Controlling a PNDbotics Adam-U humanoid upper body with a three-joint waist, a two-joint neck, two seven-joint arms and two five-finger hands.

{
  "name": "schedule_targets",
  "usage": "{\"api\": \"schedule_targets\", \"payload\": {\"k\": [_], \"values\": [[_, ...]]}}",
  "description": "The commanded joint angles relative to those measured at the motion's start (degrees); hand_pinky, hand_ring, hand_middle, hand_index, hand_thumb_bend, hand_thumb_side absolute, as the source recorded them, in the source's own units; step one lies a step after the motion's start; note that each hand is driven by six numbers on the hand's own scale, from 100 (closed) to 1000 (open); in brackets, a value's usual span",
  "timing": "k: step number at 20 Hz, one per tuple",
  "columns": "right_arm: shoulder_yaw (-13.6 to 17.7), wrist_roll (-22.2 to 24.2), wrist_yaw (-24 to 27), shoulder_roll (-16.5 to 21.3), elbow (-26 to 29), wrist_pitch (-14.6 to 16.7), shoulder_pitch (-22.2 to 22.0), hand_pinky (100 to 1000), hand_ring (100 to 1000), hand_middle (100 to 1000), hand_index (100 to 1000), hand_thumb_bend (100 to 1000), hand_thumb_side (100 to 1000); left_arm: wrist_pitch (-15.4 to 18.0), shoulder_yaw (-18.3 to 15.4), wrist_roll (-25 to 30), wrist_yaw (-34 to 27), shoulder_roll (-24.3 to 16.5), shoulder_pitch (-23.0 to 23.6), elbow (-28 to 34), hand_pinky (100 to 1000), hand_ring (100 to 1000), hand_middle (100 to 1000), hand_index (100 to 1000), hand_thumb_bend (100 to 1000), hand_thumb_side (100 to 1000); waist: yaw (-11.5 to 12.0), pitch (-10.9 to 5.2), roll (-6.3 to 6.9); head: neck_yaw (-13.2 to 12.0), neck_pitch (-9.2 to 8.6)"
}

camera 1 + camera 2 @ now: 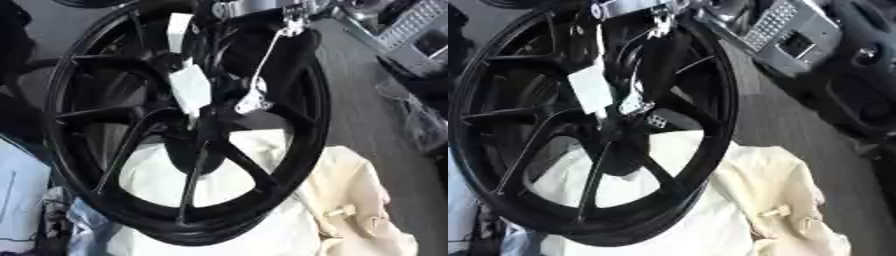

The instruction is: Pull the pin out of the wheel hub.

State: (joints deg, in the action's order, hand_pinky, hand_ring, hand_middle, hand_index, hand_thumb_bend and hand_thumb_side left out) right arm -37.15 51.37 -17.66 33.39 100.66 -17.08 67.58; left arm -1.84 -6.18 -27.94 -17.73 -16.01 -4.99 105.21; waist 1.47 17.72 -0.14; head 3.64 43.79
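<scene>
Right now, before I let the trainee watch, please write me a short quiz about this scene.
1. True or false: the wheel lies on a red cloth.
2. The card near the wheel's middle is: A white, B green, C orange.
3. Fill in: the robot's hand is at the wheel's ____.

Key: 1 false, the cloth is cream. 2 A. 3 hub.
</scene>
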Motion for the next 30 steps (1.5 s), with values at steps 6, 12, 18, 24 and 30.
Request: {"api": "schedule_targets", "payload": {"k": [6,12,18,24,30], "values": [[1.3,-0.1,-1.3,-0.5,-1.6,-0.6,0.4,838,765,737,815,409,266,0.0,-0.1,0.4,0.0,-0.2,-0.5,0.6,755,748,712,723,192,890,0.3,-0.32,0.20,0.2,0.26],[1.3,0.3,0.1,-0.8,-2.4,-1.9,0.3,829,753,724,810,379,294,0.0,-0.1,0.6,0.0,0.0,-0.7,0.6,756,749,712,720,192,890,0.4,0.08,0.17,0.2,0.23],[1.4,0.3,0.9,-1.3,-3.3,-3.1,0.5,831,750,721,808,382,289,0.0,-0.1,0.6,-0.2,0.2,-0.7,0.5,757,751,713,719,193,892,0.7,0.41,0.12,0.2,0.07],[1.3,0.2,1.0,-1.7,-3.6,-3.0,0.2,832,749,718,808,369,294,0.1,-0.2,0.6,-0.2,0.4,-0.8,0.5,757,752,714,718,193,892,1.1,0.75,0.01,0.4,-0.15],[1.4,0.4,1.6,0.1,-1.3,-2.7,-1.4,831,747,717,807,364,300,0.2,-0.6,0.2,-0.1,0.5,-0.7,0.5,758,752,715,717,192,893,1.5,1.11,-0.25,0.5,-0.16]]}}
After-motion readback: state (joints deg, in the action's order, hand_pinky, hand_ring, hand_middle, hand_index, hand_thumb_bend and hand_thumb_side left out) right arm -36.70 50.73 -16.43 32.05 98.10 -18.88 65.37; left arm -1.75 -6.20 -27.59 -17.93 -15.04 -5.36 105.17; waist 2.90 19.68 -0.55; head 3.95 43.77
